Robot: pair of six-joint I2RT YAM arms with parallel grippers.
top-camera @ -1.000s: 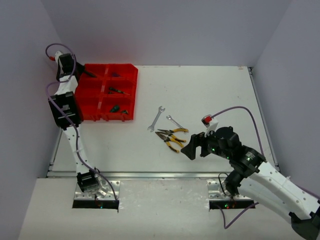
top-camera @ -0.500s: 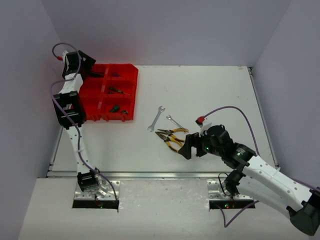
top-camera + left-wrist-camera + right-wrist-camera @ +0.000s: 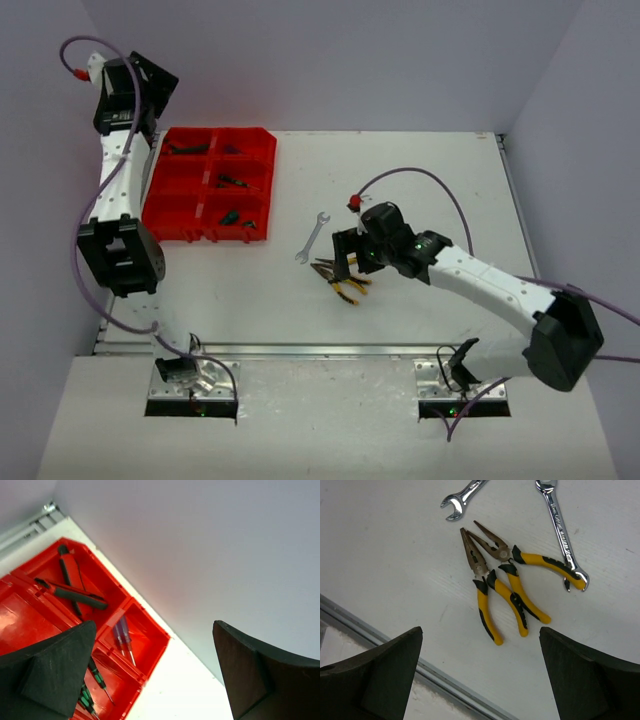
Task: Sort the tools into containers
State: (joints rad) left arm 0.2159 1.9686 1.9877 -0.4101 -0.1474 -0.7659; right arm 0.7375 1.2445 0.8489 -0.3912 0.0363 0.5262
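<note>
The red organiser tray (image 3: 160, 214) lies at the table's far left. In the left wrist view its compartments (image 3: 150, 645) hold red-black cutters (image 3: 75, 592), blue-red screwdrivers (image 3: 123, 639) and green screwdrivers (image 3: 97, 676). My left gripper (image 3: 158, 78) hangs open and empty above the tray's far end (image 3: 155, 672). My right gripper (image 3: 345, 262) is open and empty, hovering over two yellow-black pliers (image 3: 343, 283) mid-table. In the right wrist view my right gripper (image 3: 480, 677) is nearer than the pliers (image 3: 485, 600) (image 3: 540, 562). Two silver wrenches (image 3: 464, 495) (image 3: 561, 532) lie just beyond them; one shows from above (image 3: 311, 239).
A metal rail (image 3: 375, 632) runs along the table's near edge. Lavender walls (image 3: 330, 60) close in the back and both sides. The left arm (image 3: 120, 250) stands alongside the tray's left edge.
</note>
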